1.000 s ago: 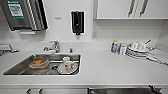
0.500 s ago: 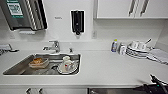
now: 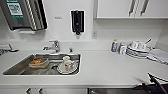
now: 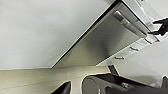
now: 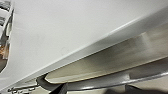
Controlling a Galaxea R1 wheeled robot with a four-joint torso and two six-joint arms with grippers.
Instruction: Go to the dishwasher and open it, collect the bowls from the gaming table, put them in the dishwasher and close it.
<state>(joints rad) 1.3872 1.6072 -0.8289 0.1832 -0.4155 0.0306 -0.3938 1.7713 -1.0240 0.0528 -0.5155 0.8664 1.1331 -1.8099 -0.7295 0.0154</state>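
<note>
One arm (image 3: 152, 86) reaches low beside the dishwasher (image 4: 110, 37) handle (image 5: 100, 83)

One sink (image 3: 15, 70), set into one worktop (image 3: 105, 67). One tap (image 3: 53, 46) behind it. In the sink: one tub (image 3: 38, 63), one plate (image 3: 66, 70), two cups (image 3: 67, 63) on the plate. One dark dispenser (image 3: 77, 22) on the wall. One towel dispenser (image 3: 23, 13) beside it. Two bottles (image 3: 114, 45) on the worktop. One stack of plates (image 3: 136, 52), two cups on top (image 3: 138, 45). One steel dishwasher front (image 4: 107, 42), one bar handle (image 4: 127, 23).
</note>
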